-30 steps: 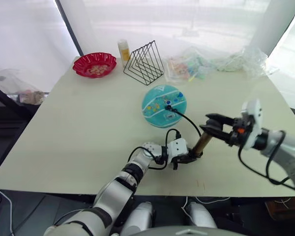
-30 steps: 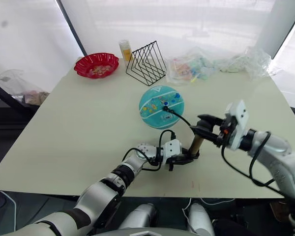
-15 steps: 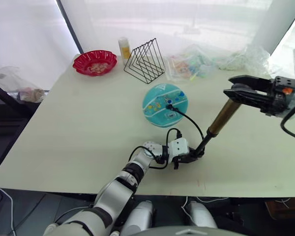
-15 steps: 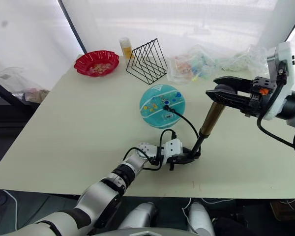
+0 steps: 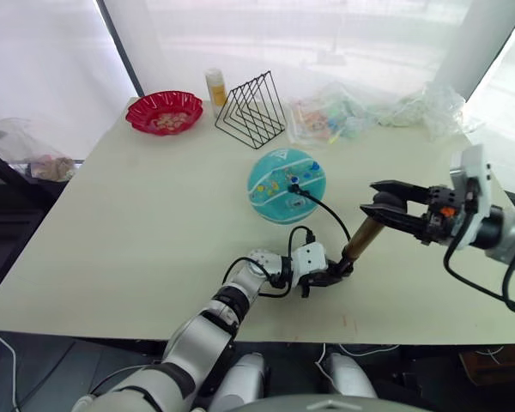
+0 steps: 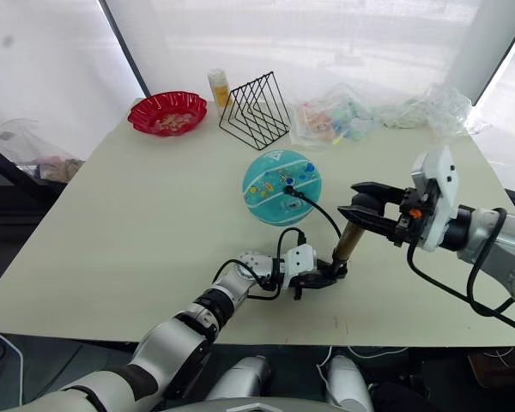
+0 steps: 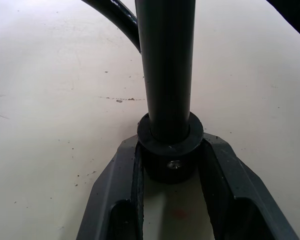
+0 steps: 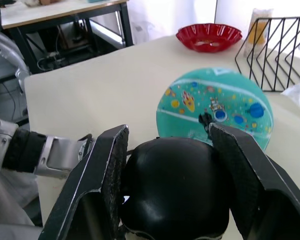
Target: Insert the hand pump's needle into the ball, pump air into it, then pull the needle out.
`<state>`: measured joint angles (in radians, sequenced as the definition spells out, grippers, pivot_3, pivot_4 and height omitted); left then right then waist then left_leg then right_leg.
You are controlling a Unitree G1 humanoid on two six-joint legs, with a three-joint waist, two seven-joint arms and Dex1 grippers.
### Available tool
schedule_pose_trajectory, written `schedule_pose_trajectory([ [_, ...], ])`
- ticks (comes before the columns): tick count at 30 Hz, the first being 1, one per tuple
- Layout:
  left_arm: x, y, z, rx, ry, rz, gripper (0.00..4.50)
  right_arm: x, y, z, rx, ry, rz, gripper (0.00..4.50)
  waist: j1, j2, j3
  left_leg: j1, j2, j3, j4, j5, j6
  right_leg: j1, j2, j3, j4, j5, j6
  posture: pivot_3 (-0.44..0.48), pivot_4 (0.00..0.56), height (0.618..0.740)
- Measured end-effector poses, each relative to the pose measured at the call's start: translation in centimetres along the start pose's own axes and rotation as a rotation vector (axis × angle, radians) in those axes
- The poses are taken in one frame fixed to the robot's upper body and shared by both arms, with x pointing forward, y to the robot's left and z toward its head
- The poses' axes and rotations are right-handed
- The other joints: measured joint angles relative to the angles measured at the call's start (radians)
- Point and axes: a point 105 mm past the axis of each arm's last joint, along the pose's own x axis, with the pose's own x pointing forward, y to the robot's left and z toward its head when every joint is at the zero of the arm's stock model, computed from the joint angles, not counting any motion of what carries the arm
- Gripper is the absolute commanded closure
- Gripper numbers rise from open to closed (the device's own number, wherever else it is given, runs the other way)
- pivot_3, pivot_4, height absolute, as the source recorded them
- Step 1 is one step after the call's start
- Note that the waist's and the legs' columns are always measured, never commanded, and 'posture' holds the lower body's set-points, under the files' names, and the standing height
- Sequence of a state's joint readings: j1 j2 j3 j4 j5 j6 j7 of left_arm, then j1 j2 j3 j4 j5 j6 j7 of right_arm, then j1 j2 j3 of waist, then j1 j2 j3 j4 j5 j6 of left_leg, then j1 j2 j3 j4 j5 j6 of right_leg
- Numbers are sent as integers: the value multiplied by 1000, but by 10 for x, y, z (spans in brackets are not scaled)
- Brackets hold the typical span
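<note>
The teal ball [image 5: 283,182] lies mid-table with the needle's black fitting [image 5: 293,183] set in its top; the pin itself is hidden. From it the thin black hose [image 5: 330,213] curves down to the hand pump [image 5: 358,241], which leans toward the right. My left gripper [image 5: 326,275] is shut on the pump's black bottom cap [image 7: 170,150], low on the table. My right gripper [image 5: 379,200] is shut on the black handle [image 8: 175,187] at the pump's upper end, just above the brass barrel. The right wrist view looks past the handle to the ball [image 8: 230,97].
At the table's far side stand a red bowl [image 5: 165,112], a yellow bottle [image 5: 215,87], a black wire rack [image 5: 251,109] and crumpled clear bags [image 5: 339,116]. The table's front edge [image 5: 266,333] runs close below my left gripper.
The right gripper lifted the handle up and right, drawing the black rod out, then pushed it most of the way back down. The left gripper and ball stayed put.
</note>
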<state>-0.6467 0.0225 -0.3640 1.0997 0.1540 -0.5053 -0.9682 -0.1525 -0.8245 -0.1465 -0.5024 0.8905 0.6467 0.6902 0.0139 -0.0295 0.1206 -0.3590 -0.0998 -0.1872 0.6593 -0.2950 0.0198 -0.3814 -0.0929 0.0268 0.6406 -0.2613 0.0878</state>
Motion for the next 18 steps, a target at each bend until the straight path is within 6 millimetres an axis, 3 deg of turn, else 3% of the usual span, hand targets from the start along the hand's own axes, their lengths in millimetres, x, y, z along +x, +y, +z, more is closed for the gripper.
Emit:
schedule_pose_trajectory([
  [5, -1, 0, -2, -5, 6, 5, 3387, 11, 4, -42, -14, 2, -51, 2397, -3, -1, -4, 3, 0, 1, 0, 0, 0, 2, 1, 1, 0, 0, 0, 0, 150, 740],
  [7, -1, 0, -3, -6, 8, 5, 3387, 13, 6, -42, -42, -6, -44, 2397, -3, 0, -5, 5, 0, 1, -1, 0, 0, 4, 1, 1, 0, 0, 0, 0, 150, 740],
  [14, 0, 1, 1, 6, 1, 1, 3387, 6, -2, -25, -16, 7, -9, 2397, -2, 6, 2, 4, 0, 1, -1, 0, 0, 3, 1, 2, 0, 0, 0, 0, 150, 740],
  [18, 2, 1, 5, 14, -9, -6, 3387, 0, -10, 7, -2, -6, 17, 2397, 1, 10, 5, -2, 0, -1, -1, 0, 0, 0, 0, 0, 0, 0, 0, 0, 150, 740],
])
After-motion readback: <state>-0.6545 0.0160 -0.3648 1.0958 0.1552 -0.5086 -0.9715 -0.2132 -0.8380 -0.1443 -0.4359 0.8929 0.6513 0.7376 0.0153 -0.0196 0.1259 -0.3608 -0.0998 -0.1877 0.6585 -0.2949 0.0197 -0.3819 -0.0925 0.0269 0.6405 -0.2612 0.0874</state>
